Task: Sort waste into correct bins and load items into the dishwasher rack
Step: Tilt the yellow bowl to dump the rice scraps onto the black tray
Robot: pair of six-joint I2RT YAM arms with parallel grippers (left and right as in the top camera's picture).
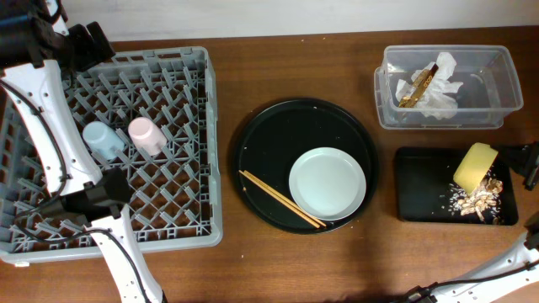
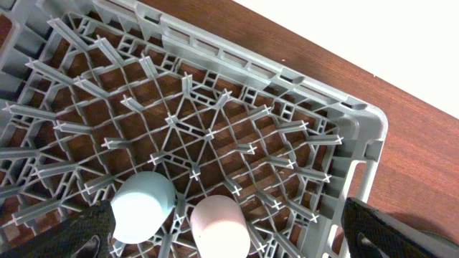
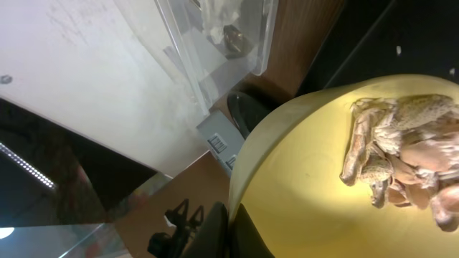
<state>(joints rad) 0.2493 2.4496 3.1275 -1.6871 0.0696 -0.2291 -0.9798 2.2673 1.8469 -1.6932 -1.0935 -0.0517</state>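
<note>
**Holding a yellow bowl [image 1: 474, 166] tilted over the shallow black tray [image 1: 421, 189]**

Reaches in from the right edge of the overhead view with the right arm [image 1: 515, 257], mostly out of frame. Pinches the bowl's rim in the right gripper [image 3: 231, 233], one finger outside and one inside, clamped tight. Holds the bowl on its side above the tray's right half, beige food scraps [image 3: 401, 150] clinging inside and more heaped on the tray beneath.

Bends the left arm [image 1: 46, 126] over the left side of the grey dish rack [image 1: 173, 168]. Spreads the left gripper [image 2: 228, 215] wide, empty, above a light-blue cup [image 1: 103, 139] and a pink cup [image 1: 145, 135] set side by side among the pegs.

Shows a pale grey plate [image 1: 328, 183] and wooden chopsticks [image 1: 282, 199] on the round black tray [image 1: 269, 135] in the middle, a crumpled white napkin [image 1: 442, 94] and a gold wrapper [image 1: 418, 87] inside the clear tub [image 1: 493, 84] at top right.

Cuts the left fingers [image 2: 64, 240] down to two dark corners at the bottom of the wrist view. Hides part of the rack's left side under the arm. Cannot tell whether the chopsticks touch the plate.
</note>
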